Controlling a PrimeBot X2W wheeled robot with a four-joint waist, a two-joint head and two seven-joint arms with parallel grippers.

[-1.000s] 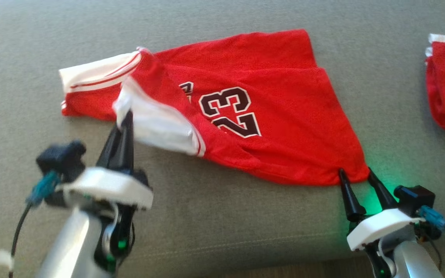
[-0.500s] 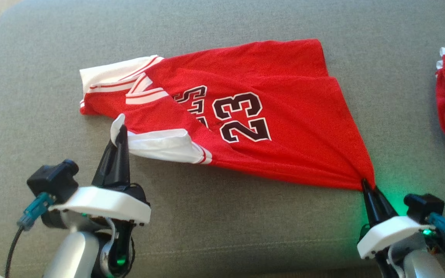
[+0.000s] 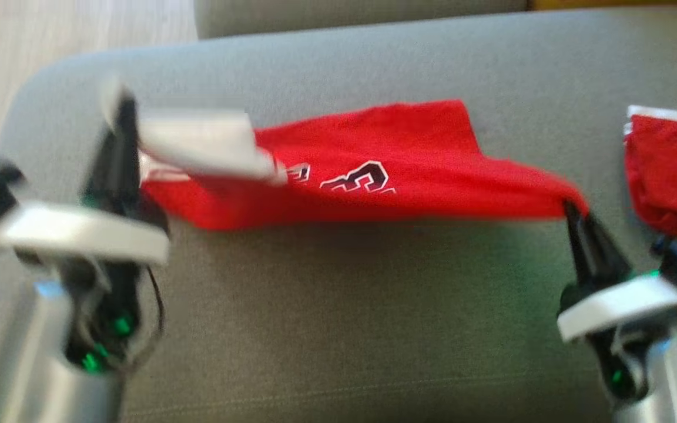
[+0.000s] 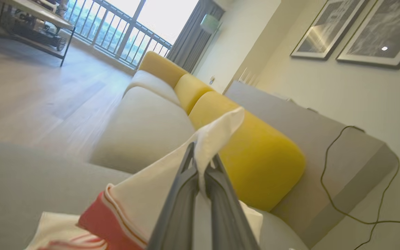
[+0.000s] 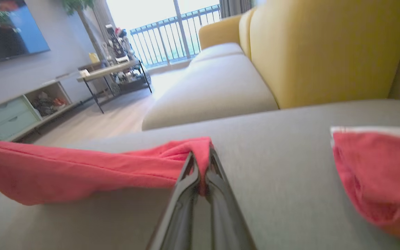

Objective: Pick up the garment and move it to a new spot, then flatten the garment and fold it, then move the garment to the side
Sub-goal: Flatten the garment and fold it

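The garment [image 3: 385,176] is a red jersey with white trim and dark numbers, stretched between my two grippers and lifted above the grey sofa cushion [image 3: 327,317]. My left gripper [image 3: 120,111] is shut on its white-trimmed end at the left; in the left wrist view the gripper [image 4: 201,163] pinches the white fabric [image 4: 217,135]. My right gripper [image 3: 567,204] is shut on the red hem corner at the right, and in the right wrist view this gripper [image 5: 201,156] clamps the red cloth [image 5: 82,170]. The head view is blurred.
A second red garment [image 3: 667,170] with a white edge lies on the cushion at the far right, near my right gripper. Yellow back cushions [image 5: 325,52] stand behind the seat. Wooden floor [image 3: 50,35] lies beyond the cushion's left edge.
My right gripper shut on the hem corner. Both grippers then rose, lifting the jersey off the cushion so it hangs taut between them. The head camera shifted as well.
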